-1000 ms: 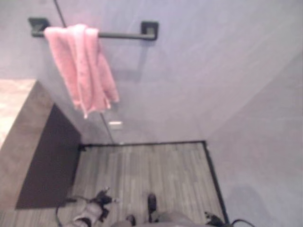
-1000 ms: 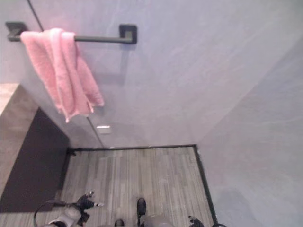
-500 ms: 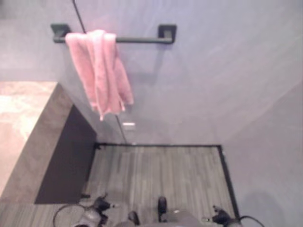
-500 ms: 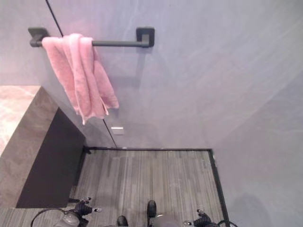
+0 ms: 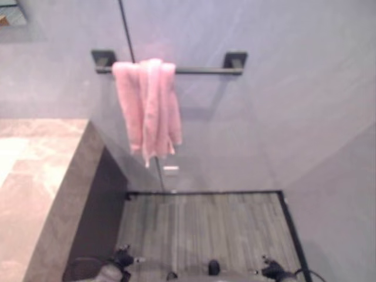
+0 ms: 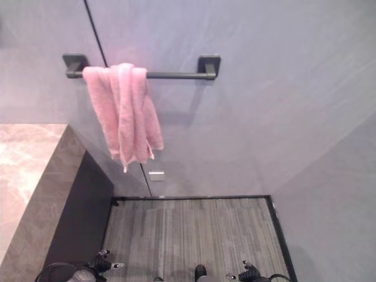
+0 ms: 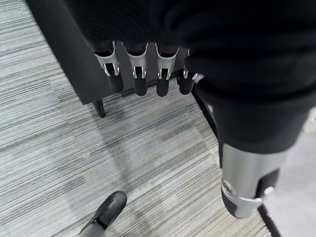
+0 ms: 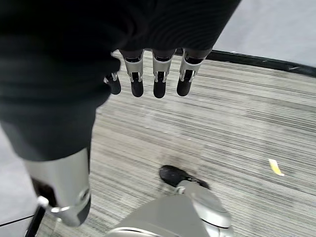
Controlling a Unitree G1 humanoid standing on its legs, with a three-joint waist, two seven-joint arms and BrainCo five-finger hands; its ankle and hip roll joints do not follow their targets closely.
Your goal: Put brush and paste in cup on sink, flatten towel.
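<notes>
Head camera looks down a grey wall to the floor. I see the pink towel [image 6: 122,111] hanging bunched over the left part of a dark wall rail [image 6: 176,74]; it is folded into narrow gathered pleats, not spread flat, and its lower edge hangs free against the wall. A small pale plate [image 6: 156,173] sits on the wall below the towel. At the left, a stone-patterned counter [image 6: 26,170] runs toward the wall, with a dark cabinet face [image 6: 82,217] under its edge. I cannot see a brush, paste or cup on the part of the counter in view.

Left hand [image 7: 143,74]: in its wrist view the fingers [image 7: 139,74] hang straight in a relaxed row, side by side, thumb [image 7: 247,182] apart from them. Nothing between fingers and thumb; it touches nothing. Past it lie the grey striped floor [image 7: 148,148] and the dark cabinet corner. In the head view the hand shows low at the bottom left edge, well below the towel.

Right hand [image 8: 155,74]: fingers [image 8: 159,76] likewise straight and loose, hanging in a row, thumb [image 8: 64,187] set apart. It holds nothing and rests on nothing. A small yellow scrap [image 8: 275,167] lies on the floor beyond it. In the head view it shows at the bottom right edge, also well apart from the towel.
</notes>
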